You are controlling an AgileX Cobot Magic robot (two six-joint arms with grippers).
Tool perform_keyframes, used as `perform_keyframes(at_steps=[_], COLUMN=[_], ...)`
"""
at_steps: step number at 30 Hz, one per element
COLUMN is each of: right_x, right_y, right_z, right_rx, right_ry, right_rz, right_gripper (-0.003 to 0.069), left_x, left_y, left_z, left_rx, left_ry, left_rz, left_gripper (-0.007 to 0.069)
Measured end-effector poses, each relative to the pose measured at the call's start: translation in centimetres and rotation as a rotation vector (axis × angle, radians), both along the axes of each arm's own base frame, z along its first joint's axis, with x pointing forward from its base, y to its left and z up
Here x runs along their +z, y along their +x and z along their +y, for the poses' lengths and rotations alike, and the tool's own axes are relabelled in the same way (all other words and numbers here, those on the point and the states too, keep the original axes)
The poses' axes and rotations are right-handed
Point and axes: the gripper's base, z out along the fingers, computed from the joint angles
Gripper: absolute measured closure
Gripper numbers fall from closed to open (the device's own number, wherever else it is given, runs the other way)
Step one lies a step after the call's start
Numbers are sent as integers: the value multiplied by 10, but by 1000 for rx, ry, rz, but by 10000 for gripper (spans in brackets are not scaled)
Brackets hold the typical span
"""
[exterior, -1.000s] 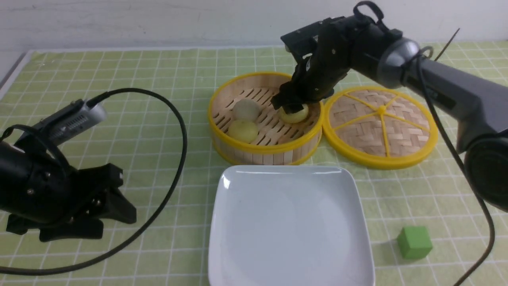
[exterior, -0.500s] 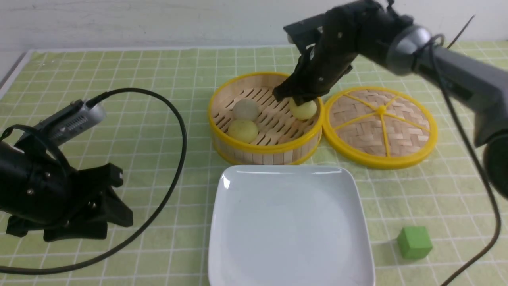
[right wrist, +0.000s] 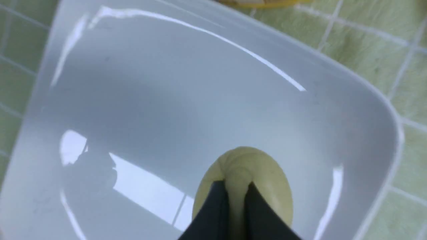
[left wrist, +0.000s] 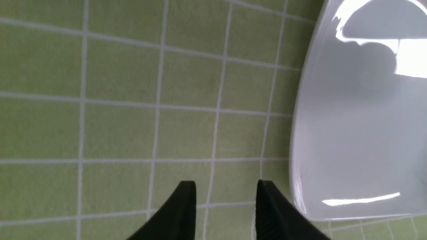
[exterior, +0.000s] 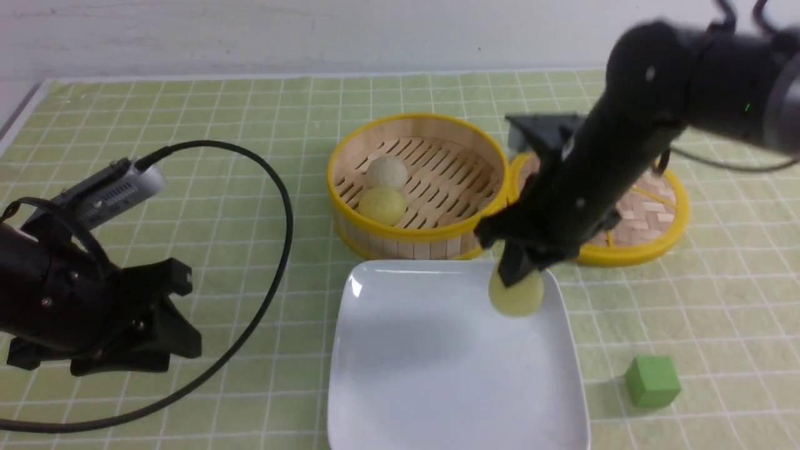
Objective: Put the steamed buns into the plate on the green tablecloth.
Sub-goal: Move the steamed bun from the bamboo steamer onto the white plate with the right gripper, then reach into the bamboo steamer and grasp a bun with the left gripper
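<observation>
The right hand (exterior: 524,270) is closed on a pale yellow bun (exterior: 516,295). Its narrow black fingers (right wrist: 217,213) press a crease into the soft, smooth dome. The bun hangs at centre right of the front frame, over the upper right corner of the plate (exterior: 400,350), a glossy white square with rounded corners and a shallow raised rim. It does not touch the glaze.

Above the plate stands a round bamboo steamer (exterior: 412,240) with a yellow rim. On its slatted floor an off-white bun (exterior: 385,172) and a second yellow bun (exterior: 382,205) sit side by side. The woven lid (exterior: 656,209) lies to the steamer's right, partly behind the arm.

At lower left the left hand (left wrist: 226,184) hovers over the green tablecloth (exterior: 250,100), a cloth gridded with thin white lines, beside the plate's edge. Its fingers are partly apart, with nothing between them.
</observation>
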Motion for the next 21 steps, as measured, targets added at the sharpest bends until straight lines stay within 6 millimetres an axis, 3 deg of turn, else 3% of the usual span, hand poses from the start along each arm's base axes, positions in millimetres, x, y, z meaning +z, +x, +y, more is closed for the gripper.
perform_keyframes(at_steps=[1,2,3,5,6,7,10,13,17,21], right_x=[-5,-24,-30,-35,-36,-36,-24,7,63,109], right_y=[0,1,2,4,5,5,3,-1,-11,-29], right_z=[0,2,3,4,4,4,4,-1,-12,-28], right_rx=[-4,-8,-11,-14,-13,-12,44,124,195,179], right_ry=[1,14,18,26,30,29,5,-50,-121,-176], right_rz=[-2,5,10,10,6,8,26,19,-40,-140], right_gripper=[601,545,496,428,330,318,127,33,50,219], left_x=[0,0,0,0,0,0,0,1,0,1], left_y=[0,0,0,1,1,1,1,2,5,7], left_z=[0,0,0,0,0,0,0,1,3,5], left_rx=[0,-6,-8,-7,-5,-5,-5,-2,-11,-11], left_ry=[1,4,4,5,6,6,6,9,48,72], left_rz=[-1,-6,-9,-11,-14,-15,-16,-29,-68,-96], left_gripper=[347,359,367,375,389,391,412,433,504,608])
